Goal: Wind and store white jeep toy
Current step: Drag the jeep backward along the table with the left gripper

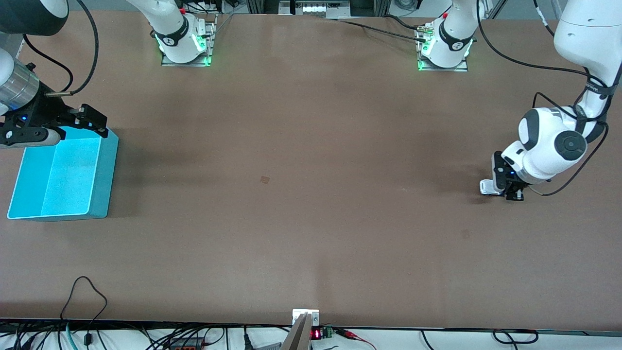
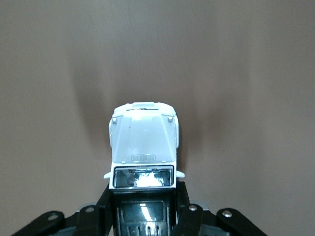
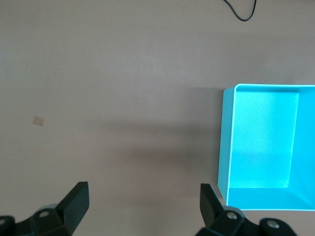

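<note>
Front view: brown table (image 1: 311,194) filling the frame; blue bin (image 1: 63,175) sitting at mid-left edge. Right gripper (image 1: 73,121) waiting over the bin's upper rim, fingers spread wide. Left gripper (image 1: 503,187) working low at right of frame, pinching the white jeep toy (image 2: 143,147), wheels apparently resting on the table. Likely the winding step: next move calls for dragging it backward, then carrying it to the bin. Toy showing white hood, dark windscreen, black roof.

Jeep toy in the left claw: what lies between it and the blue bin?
Only bare tabletop in the front view, apart from a small tan mark, between jeep toy and blue bin.
</note>
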### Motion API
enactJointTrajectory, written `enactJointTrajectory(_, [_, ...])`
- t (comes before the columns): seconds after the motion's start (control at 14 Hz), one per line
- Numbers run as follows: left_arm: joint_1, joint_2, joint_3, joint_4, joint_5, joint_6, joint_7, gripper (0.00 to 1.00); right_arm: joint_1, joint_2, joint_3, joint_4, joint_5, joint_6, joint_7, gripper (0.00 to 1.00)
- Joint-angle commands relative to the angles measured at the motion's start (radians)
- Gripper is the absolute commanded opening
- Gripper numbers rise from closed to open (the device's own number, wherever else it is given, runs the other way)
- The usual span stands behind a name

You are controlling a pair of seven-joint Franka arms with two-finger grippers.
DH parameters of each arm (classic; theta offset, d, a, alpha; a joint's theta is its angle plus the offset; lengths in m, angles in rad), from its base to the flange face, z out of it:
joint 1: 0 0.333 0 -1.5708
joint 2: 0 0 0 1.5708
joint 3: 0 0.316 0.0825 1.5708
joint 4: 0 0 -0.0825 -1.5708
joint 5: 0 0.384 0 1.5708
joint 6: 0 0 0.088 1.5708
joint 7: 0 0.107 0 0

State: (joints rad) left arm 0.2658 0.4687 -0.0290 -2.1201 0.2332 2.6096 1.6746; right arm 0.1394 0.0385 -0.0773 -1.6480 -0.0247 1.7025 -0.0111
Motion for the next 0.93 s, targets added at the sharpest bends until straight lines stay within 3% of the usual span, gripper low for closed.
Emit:
enactJointTrajectory(0.0, [0.058, 0.039, -0.008, 0.012, 0.018, -0.013, 0.051, 0.25, 0.005, -0.025, 0.002, -0.013, -0.003, -0.009, 0.013, 1.0])
enactJointTrajectory(0.36, [0.082, 0.062, -0.009, 0.04, 0.018, -0.013, 0.08, 0.27, 0.005, -0.023, 0.002, -0.013, -0.003, -0.011, 0.013, 1.0])
enactJointTrajectory(0.43, [0.082, 0.062, -0.009, 0.042, 0.018, -0.013, 0.08, 0.35, 0.005, -0.025, 0.002, -0.012, -0.003, -0.011, 0.013, 1.0])
enactJointTrajectory(0.57, [0.081, 0.058, -0.009, 0.061, 0.02, -0.017, 0.086, 1.0, 0.005, -0.025, 0.002, -0.012, -0.003, -0.011, 0.013, 1.0])
enactJointTrajectory(0.86, [0.073, 0.028, -0.015, 0.129, 0.02, -0.156, 0.091, 1.0, 0.005, -0.025, 0.002, -0.012, -0.003, -0.011, 0.013, 1.0])
